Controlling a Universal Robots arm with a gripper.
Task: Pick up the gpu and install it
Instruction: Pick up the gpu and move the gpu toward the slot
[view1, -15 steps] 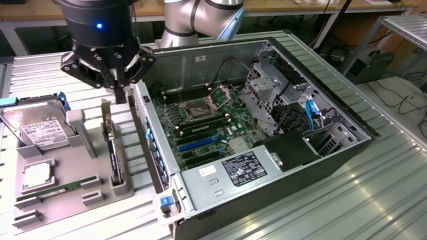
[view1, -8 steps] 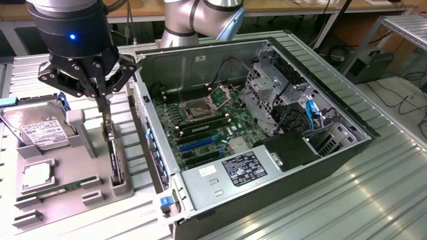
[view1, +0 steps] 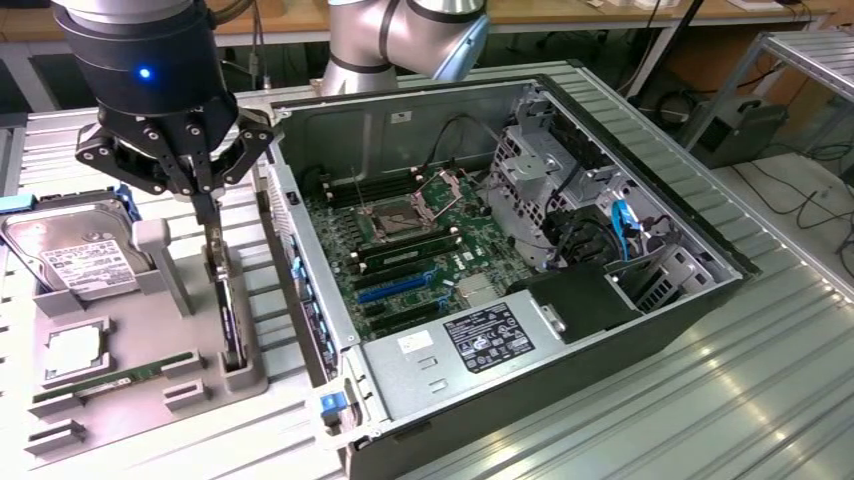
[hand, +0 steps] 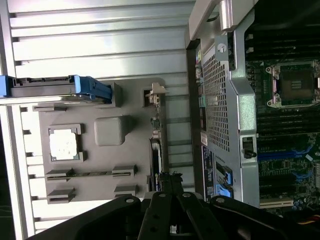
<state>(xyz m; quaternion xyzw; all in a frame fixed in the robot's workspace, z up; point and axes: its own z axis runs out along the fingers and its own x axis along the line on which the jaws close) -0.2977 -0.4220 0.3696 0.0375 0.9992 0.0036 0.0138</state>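
Observation:
The gpu (view1: 231, 320) stands on its edge in a slot of the grey holder (view1: 147, 300), still seated there. In the wrist view the gpu (hand: 156, 150) is a thin edge-on strip with a silver bracket at its far end. My gripper (view1: 208, 225) reaches straight down onto the card's upper edge at the end farther from the exterior camera, fingers drawn together with nothing between them. The gripper (hand: 170, 179) meets the strip's near end in the wrist view. The open computer case (view1: 641, 300) lies at the exterior view's right, with blue expansion slots (view1: 394, 287) on its motherboard (view1: 414, 240).
On the holder (hand: 107, 132) also sit a silver hard drive (view1: 74, 250), a processor chip (view1: 74, 350) and a narrow green memory stick (view1: 114, 382). The case's rear wall (view1: 300, 270) rises right beside the holder. The ribbed metal table (view1: 747, 400) extends around the case.

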